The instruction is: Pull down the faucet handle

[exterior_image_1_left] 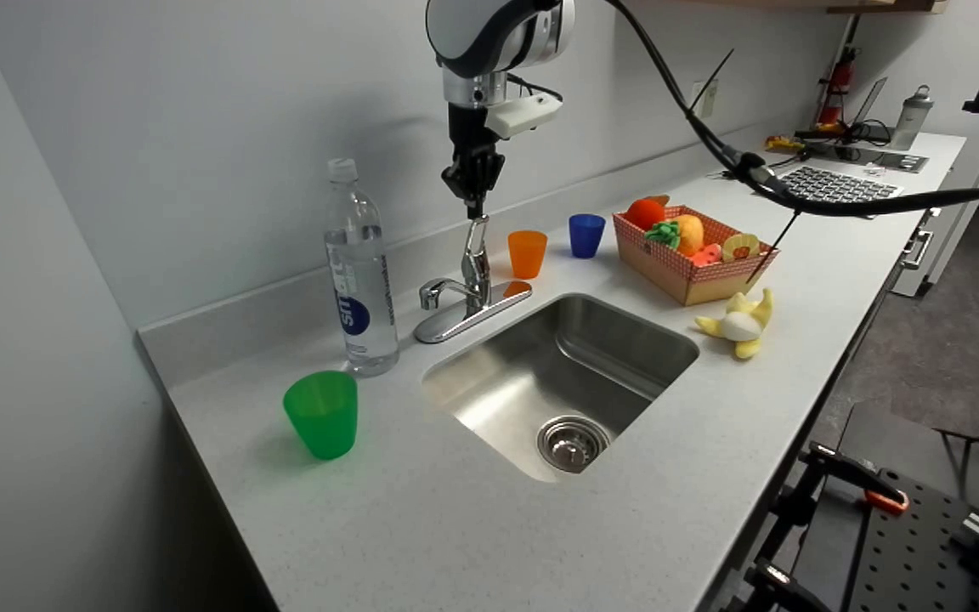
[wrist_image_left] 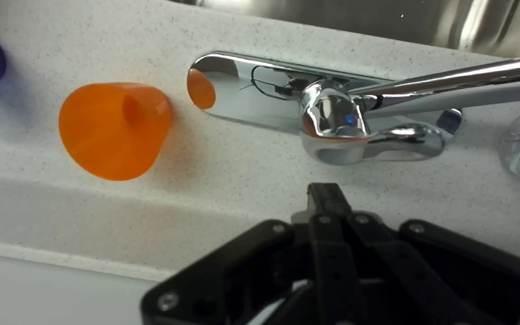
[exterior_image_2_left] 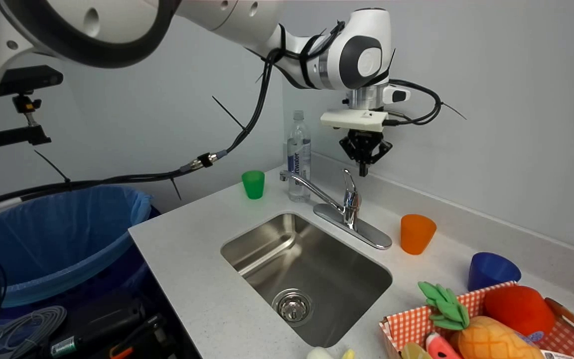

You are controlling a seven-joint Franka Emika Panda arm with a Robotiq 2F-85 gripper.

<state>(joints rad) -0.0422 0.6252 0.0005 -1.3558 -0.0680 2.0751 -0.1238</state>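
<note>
In an exterior view, pale grey walls [exterior_image_1_left: 243, 153] meet in a corner at the left; a speckled white counter [exterior_image_1_left: 455, 527] crosses the centre. A wooden panel [exterior_image_1_left: 893, 8] edges the top right; mottled grey floor [exterior_image_1_left: 923, 348] shows at mid-right.

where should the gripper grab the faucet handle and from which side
Probably at the free upper end of the faucet handle, coming from above and straddling its narrow width: it is slim and stands raised, its tip clear of the faucet body. The gripper is shut, so it should open first.
</note>
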